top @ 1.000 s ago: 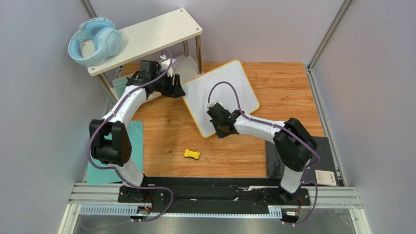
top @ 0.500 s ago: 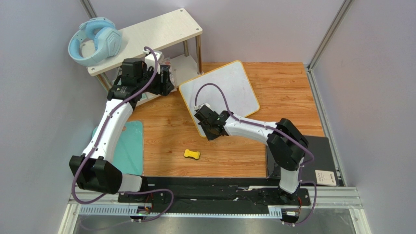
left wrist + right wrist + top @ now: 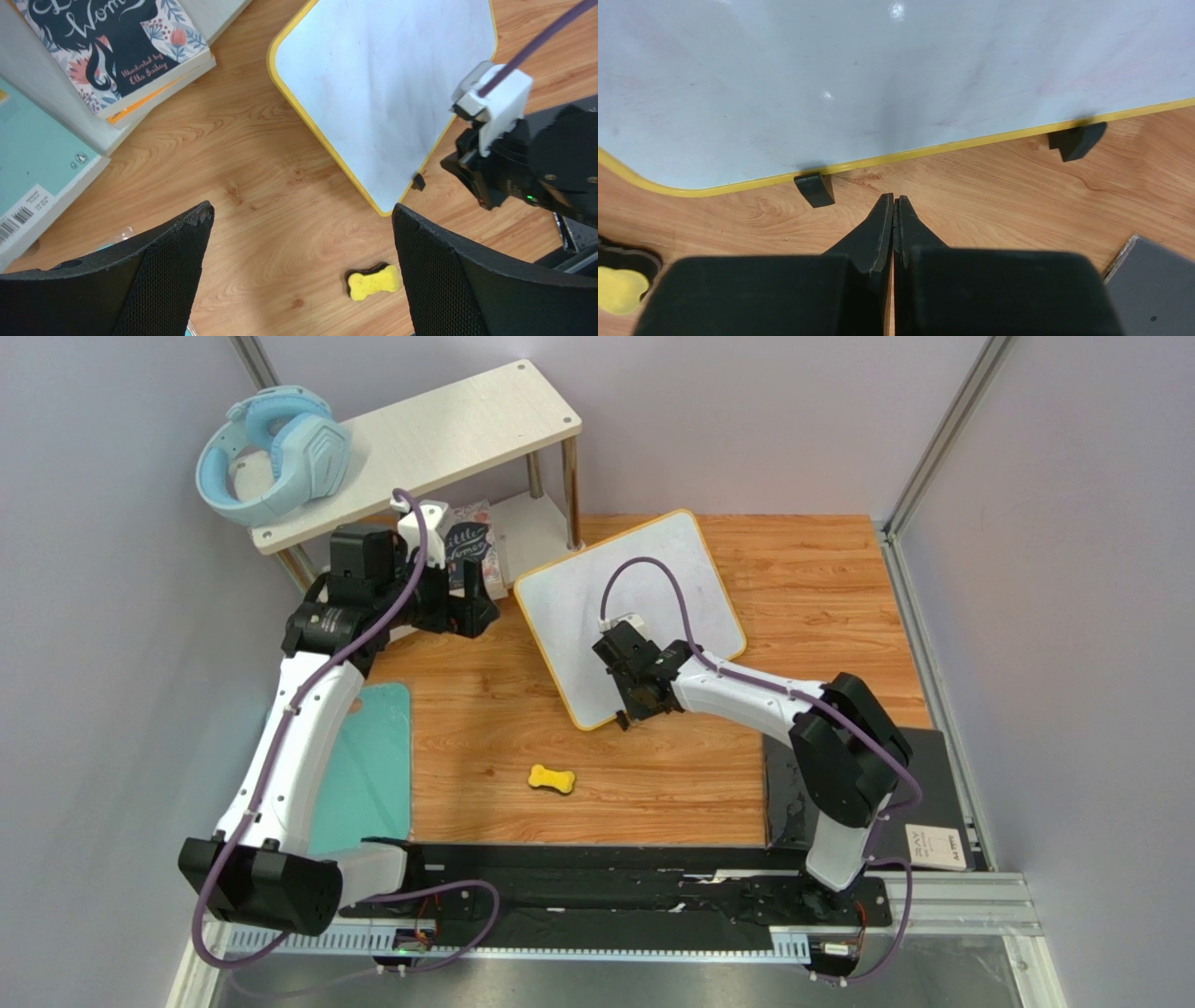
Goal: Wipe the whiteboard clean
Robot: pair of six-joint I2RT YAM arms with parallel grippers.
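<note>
The whiteboard (image 3: pixel 638 574) lies tilted on the wooden table, its white face clean but for faint smudges, with a yellow frame. It also shows in the left wrist view (image 3: pixel 382 91) and the right wrist view (image 3: pixel 878 77), where its two black feet show at the near edge. My right gripper (image 3: pixel 626 709) is shut and empty (image 3: pixel 894 199), just off the board's near edge, between the feet. My left gripper (image 3: pixel 474 585) is open and empty (image 3: pixel 302 217), raised left of the board. A yellow bone-shaped eraser (image 3: pixel 551 780) lies on the table nearer the bases (image 3: pixel 373 281).
A pale wooden shelf (image 3: pixel 421 441) at the back left carries blue headphones (image 3: pixel 271 455); books (image 3: pixel 119 42) lie on its lower level. A teal mat (image 3: pixel 368 756) lies at the left edge and a black pad (image 3: pixel 933 770) at the right.
My left arm pulled back left, away from the board's left corner. The board shifted slightly left. My right gripper swung left along the near edge, then back right.
</note>
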